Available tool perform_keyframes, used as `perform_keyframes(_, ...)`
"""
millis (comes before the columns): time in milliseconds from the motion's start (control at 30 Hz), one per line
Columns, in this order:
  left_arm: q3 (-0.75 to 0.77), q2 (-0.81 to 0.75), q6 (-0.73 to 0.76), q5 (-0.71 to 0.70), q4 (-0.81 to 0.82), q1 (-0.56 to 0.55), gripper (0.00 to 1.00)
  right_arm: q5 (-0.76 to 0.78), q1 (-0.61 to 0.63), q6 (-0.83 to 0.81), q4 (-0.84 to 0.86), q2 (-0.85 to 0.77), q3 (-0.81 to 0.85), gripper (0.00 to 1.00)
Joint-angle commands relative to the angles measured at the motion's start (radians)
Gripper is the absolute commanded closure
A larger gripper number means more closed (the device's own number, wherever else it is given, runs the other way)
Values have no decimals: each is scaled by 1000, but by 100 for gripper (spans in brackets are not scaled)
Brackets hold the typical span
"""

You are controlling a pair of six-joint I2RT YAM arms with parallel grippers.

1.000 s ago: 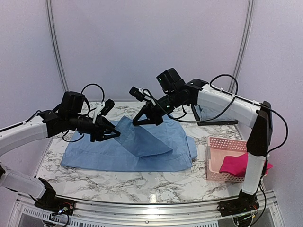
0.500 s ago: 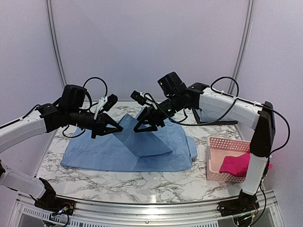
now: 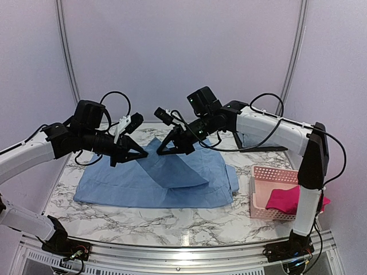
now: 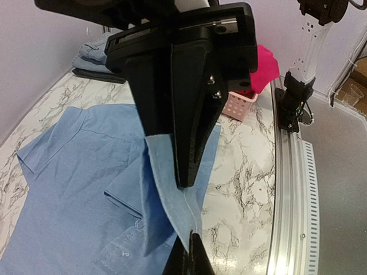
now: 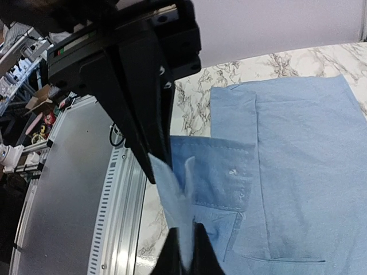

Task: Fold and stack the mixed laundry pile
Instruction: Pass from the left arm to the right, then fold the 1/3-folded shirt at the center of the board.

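- Shows light blue shirt [image 3: 172,183] spread over the middle of the marble table [image 3: 172,223], mostly flat, with 1 panel folded over the body.
- Shows 1 fold of that shirt raised off the table into a peak between the 2 arms, the rest of the cloth lying on the marble.
- Has left gripper [image 3: 136,156] closed tight on the raised shirt edge. In left wrist view, shows a hemmed strip of blue cloth pinched between the 2 black fingers.
- Has right gripper [image 3: 164,150] pinching the same shirt too. In right wrist view, shows a thin pale-blue strip caught between the fingers, no gap visible around it.
- Puts both grippers above the far-middle part of the shirt, tips near each other but apart, the left from the left side, the right reaching across from the right.
- Shows stitched seams on the flat part of the shirt in right wrist view.
- Places magenta-red garment [image 3: 287,199] bunched inside the pink lattice basket [image 3: 259,200], spilling over its right rim.
- Sets that basket at the table's near right corner, near the shirt's right edge, with a strip of marble between them.
- Shows dark flat tray [image 3: 266,149] at the far right of the table, behind the right arm, with folded bluish cloth [image 4: 92,50] on it.
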Motion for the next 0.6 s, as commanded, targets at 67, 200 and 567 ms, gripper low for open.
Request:
perform_keyframes(67, 45, -36, -41, -118, 15, -2, 68, 35, 10, 5, 22, -22, 59, 100)
perform_keyframes(200, 48, -67, -91, -246, 43, 9, 9, 85, -50, 12, 48, -50, 74, 100)
perform_keyframes(567, 10, -172, -344, -698, 140, 29, 1, 166, -283, -26, 155, 61, 321, 100)
